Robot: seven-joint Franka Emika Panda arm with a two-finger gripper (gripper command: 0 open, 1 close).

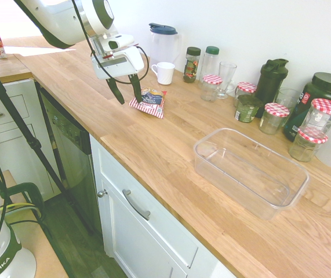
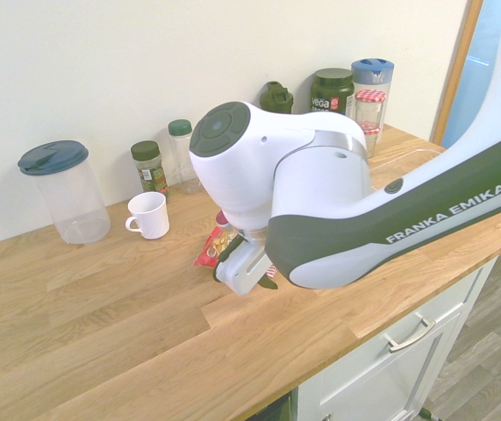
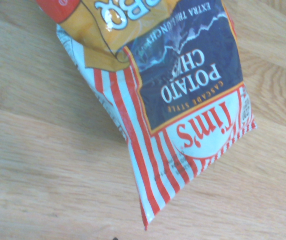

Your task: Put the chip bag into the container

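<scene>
The chip bag [image 1: 150, 102] lies flat on the wooden counter, red-and-white striped with dark blue and yellow print. It fills the wrist view as the chip bag [image 3: 173, 100], and only a red corner of the chip bag [image 2: 211, 249] peeks out behind the arm in the second exterior view. My gripper [image 1: 127, 91] hangs open just above the bag's left edge, its two dark fingers [image 1: 136, 87] spread and nothing between them. The container [image 1: 250, 169], a large clear plastic tub, stands empty further right near the counter's front edge.
A white mug [image 1: 164, 72] and a clear jug with a blue lid [image 1: 164, 43] stand behind the bag. Spice jars, a glass, red-checked-lid jars [image 1: 276, 117] and dark bottles [image 1: 322, 101] line the wall behind the container. The counter edge [image 1: 153, 191] drops to drawers.
</scene>
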